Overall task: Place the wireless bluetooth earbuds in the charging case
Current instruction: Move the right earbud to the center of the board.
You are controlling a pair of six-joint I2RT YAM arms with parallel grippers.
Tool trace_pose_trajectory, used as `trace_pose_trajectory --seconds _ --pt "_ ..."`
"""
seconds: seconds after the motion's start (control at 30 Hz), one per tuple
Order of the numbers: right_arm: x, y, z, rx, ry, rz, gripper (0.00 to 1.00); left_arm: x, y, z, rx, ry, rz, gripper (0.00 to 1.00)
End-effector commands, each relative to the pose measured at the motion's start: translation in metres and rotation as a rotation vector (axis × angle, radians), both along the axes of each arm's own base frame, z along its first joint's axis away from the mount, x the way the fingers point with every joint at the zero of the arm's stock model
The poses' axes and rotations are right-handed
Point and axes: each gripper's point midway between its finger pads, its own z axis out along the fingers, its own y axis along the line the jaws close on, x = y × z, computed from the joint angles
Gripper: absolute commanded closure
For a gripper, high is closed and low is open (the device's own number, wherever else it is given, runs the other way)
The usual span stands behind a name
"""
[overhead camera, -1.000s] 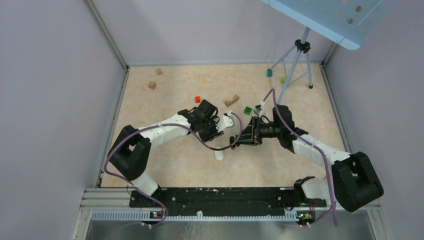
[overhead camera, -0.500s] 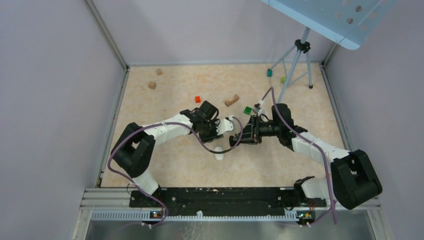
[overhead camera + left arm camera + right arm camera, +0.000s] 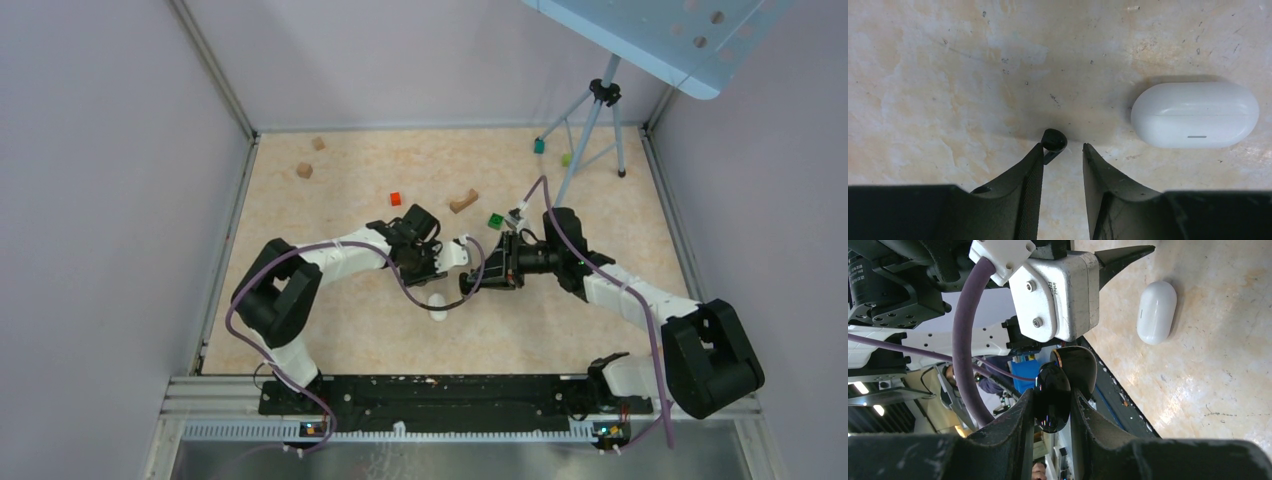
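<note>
Worktop (image 3: 330,300): pale marbled beige, walled in on three sides.
Tripod (image 3: 590,125): standing at the far right corner.
Left arm (image 3: 345,252): stretched right toward mid-worktop, wrist camera looking straight down.
Right arm (image 3: 625,288): stretched left, meeting the left arm head-on.
Left jaws: apart, low over the worktop, clamped on nothing.
Right jaws: clamped on the black case (image 3: 1050,407), held aloft just beside the left wrist.
White case (image 3: 1194,115): closed, lying flat on the worktop, near the left jaws but apart from them.
Black case: glossy, lid apparently swung open behind the body.
Green block (image 3: 496,220): on the worktop just beyond the right wrist.
Red block (image 3: 395,198): on the worktop just beyond the left wrist.
Earbud (image 3: 1053,140): black, down at the worktop, touching the tip of one left jaw, at the mouth of the gap.
</note>
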Motion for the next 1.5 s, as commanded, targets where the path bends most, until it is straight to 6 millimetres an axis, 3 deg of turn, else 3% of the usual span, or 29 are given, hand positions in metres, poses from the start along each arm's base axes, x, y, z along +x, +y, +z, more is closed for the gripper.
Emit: trace_pose_trajectory --seconds 0.0,0.3,0.47,0.8,0.93,1.1,1.23,1.47 --pt "0.013 0.005 0.027 0.043 -0.092 0.005 1.00 0.003 -0.005 -0.007 -0.013 0.005 -0.013 0.61" --pt "0.013 0.005 0.026 0.043 -0.090 0.004 1.00 0.014 -0.015 0.004 -0.059 -0.040 0.002 0.61" --pt "0.013 0.005 0.027 0.044 -0.093 0.004 1.00 0.021 -0.016 0.000 -0.050 -0.056 0.014 0.73" --pt "0.011 0.004 0.028 0.046 -0.098 0.005 1.00 0.053 -0.004 -0.005 -0.067 -0.042 0.223 0.72" --pt "0.011 0.004 0.028 0.046 -0.100 0.003 1.00 0.080 0.004 0.002 -0.124 -0.031 0.394 0.67" --pt "0.011 0.004 0.027 0.049 -0.096 0.004 1.00 0.111 0.006 0.017 -0.163 -0.087 0.516 0.52" --pt "0.011 0.004 0.028 0.051 -0.101 0.003 1.00 0.116 -0.001 0.031 -0.191 -0.090 0.512 0.45" --pt "0.010 0.004 0.027 0.052 -0.099 0.002 1.00 0.103 0.003 0.035 -0.173 -0.073 0.444 0.46"
